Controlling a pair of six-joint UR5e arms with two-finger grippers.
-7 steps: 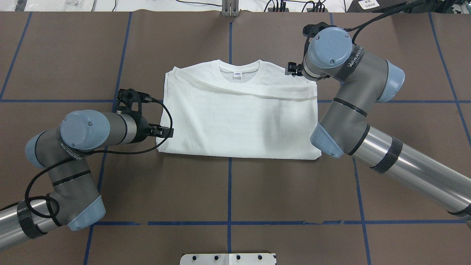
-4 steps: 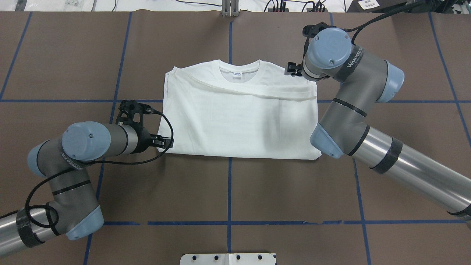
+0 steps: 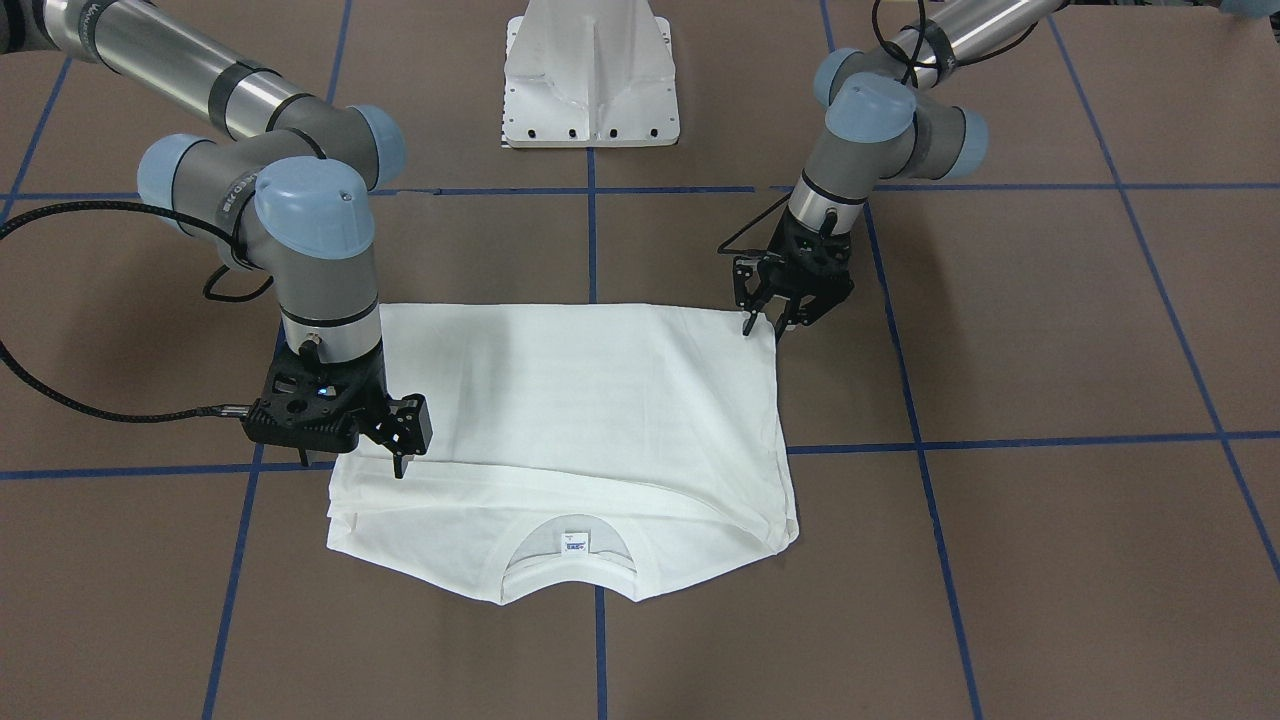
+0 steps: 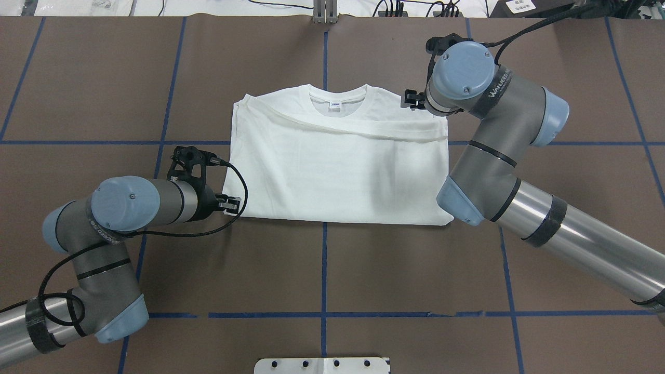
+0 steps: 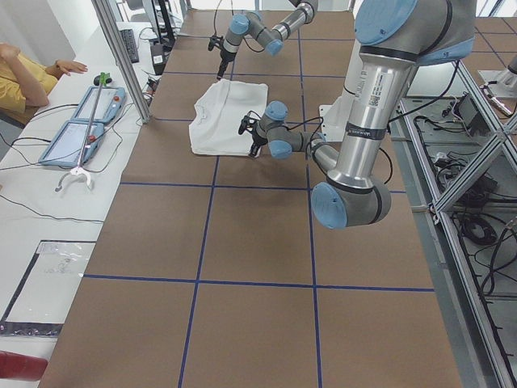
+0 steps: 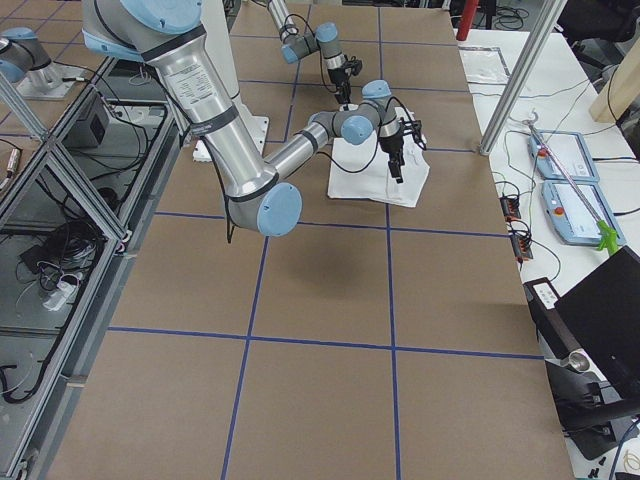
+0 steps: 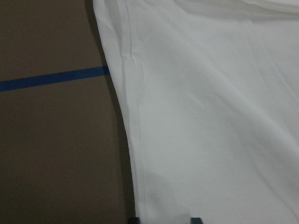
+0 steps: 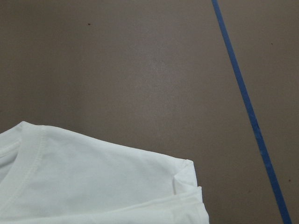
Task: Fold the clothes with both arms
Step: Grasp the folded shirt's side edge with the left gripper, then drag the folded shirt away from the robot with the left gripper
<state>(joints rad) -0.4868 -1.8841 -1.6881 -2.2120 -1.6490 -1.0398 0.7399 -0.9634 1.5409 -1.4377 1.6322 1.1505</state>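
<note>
The white shirt [image 4: 337,171] lies flat on the brown table, folded into a rectangle, with its bottom hem folded up across its chest. Its ribbed collar and small neck label [image 4: 335,105] point away from the robot. My left gripper [image 4: 232,204] is closing at the shirt's near left corner. In the left wrist view its fingertips [image 7: 133,219] straddle the shirt's side hem [image 7: 135,140]. My right gripper [image 4: 407,99] hovers open over the far right shoulder, just off the collar side. The right wrist view shows that shoulder corner [image 8: 187,172] and bare table, no fingers.
The white pedestal base [image 3: 592,75] stands at the robot's side of the table. Blue tape lines [image 4: 324,270] grid the brown surface. A seated person [image 5: 24,77] and control tablets [image 5: 81,133] are beyond the table's far edge.
My left gripper has slid along the shirt's left edge toward the robot, down to the near corner. The right arm has barely shifted. The shirt has not moved.
</note>
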